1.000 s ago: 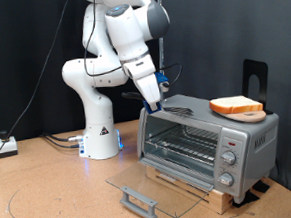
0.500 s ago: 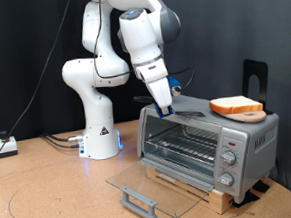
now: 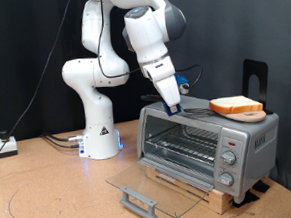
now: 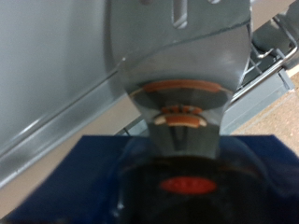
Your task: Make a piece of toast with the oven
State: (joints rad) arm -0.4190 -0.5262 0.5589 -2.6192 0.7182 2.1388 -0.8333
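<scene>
- The small silver-grey countertop toaster oven (image 3: 206, 143) sits on a pale wooden block on the brown table (image 3: 51, 196), its glass door (image 3: 156, 187) folded all the way down and lying flat in front, grey handle (image 3: 138, 202) nearest me.
- Inside the open mouth the wire rack (image 3: 180, 146) is bare.
- The flat slice of bread with a pale tan face and orange-brown crust (image 3: 237, 107) rests on the oven's roof, towards the exterior view's right, above the panel of two knobs (image 3: 229, 158).
- The white Franka arm (image 3: 112, 61) leans over from its base at the oven's left, and its gripper (image 3: 173, 105) hangs just above the left part of the roof, well short of the bread.
- A blue patch shows at the gripper's tip; the fingers are partly apart, closed on something grey.
- The wrist view is blurred: something grey and shiny fills it, with blue below and an orange reflection (image 4: 181, 119).
- A black upright bracket (image 3: 255, 77) stands behind the oven at the right.
- Dark cables (image 3: 24, 97) trail down the wall behind the arm to a small box (image 3: 5, 147) at the table's left edge.
</scene>
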